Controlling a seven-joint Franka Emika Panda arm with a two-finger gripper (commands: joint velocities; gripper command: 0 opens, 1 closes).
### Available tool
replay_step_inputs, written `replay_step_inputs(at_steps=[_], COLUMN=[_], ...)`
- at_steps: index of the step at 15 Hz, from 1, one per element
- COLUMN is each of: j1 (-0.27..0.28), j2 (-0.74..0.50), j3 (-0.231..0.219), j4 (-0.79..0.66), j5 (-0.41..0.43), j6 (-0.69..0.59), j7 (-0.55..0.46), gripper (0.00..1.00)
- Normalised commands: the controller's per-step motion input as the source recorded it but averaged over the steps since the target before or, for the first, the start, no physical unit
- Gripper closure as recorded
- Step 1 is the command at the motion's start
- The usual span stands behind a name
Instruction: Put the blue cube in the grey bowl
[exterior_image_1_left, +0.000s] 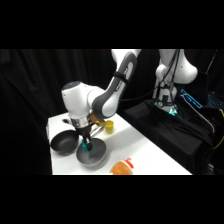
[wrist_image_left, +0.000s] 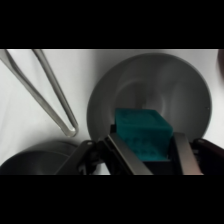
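Gripping the blue cube (wrist_image_left: 144, 135) between its two fingers (wrist_image_left: 125, 155), the gripper (exterior_image_1_left: 87, 146) hangs just over the grey bowl (exterior_image_1_left: 92, 156), and from the wrist the cube sits framed against the bowl's inner wall; whether it touches the bottom I cannot tell. No writing or label can be read anywhere, on the cube, the dishes or the arm. Beside the grey bowl lies the black bowl (exterior_image_1_left: 63, 141), its rim near the grey one, cut off at the wrist view's lower left. Metal tongs (wrist_image_left: 55, 95) lie on the white table (exterior_image_1_left: 150, 150), their handles running out of the wrist view. A yellow cup (exterior_image_1_left: 108, 127) stands just right of the arm. An orange object (exterior_image_1_left: 121, 167) lies at the table's near edge, its shape hard to make out.
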Motion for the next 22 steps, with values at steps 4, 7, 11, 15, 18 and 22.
replay_step_inputs(at_steps=[4,7,11,15,18,22], j1=[-0.112,-0.081,-0.062,-0.012,0.003,0.047], j2=[0.09,-0.13,-0.29,-0.33,-0.34,-0.23], j3=[0.098,0.083,0.079,0.038,0.028,-0.020], j4=[0.23,0.14,0.08,0.05,0.05,0.12], j5=[0.173,0.143,0.135,0.108,0.126,0.054], j6=[-0.10,-0.31,-0.44,-0.44,-0.45,-0.42], j7=[-0.22,-0.21,-0.22,-0.16,-0.15,-0.03], gripper=[0.00,0.00,0.00,0.00,0.00,0.00])
